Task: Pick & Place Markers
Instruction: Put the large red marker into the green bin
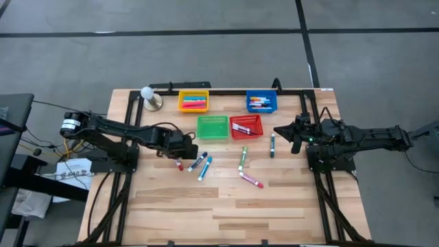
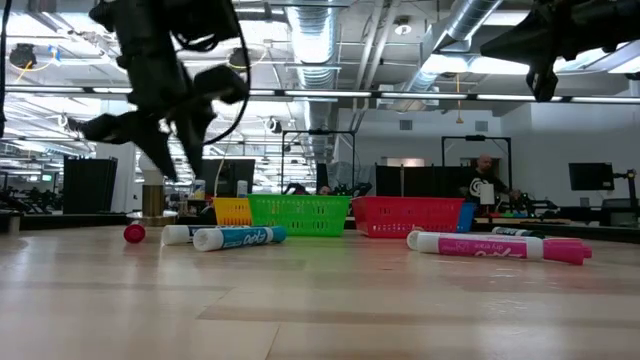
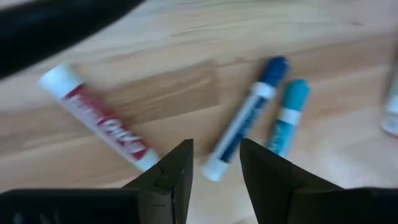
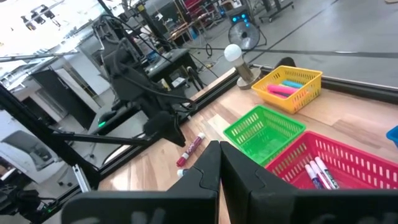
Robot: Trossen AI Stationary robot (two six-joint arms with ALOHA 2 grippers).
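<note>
The desk (image 1: 206, 206) is pale wood in lengthwise planks with a black frame. Four mesh baskets stand on it: the yellow basket (image 1: 193, 101), the blue basket (image 1: 261, 102), the green basket (image 1: 212, 127) and the red basket (image 1: 247, 126). The yellow basket holds pink and blue markers. Loose markers include a red-and-white marker (image 3: 99, 121), a dark blue marker (image 3: 245, 118), a light blue marker (image 3: 286, 115), a green marker (image 1: 243, 158) and a pink marker (image 2: 500, 246). Both arms and their fingers (image 3: 177, 180) are black.
</note>
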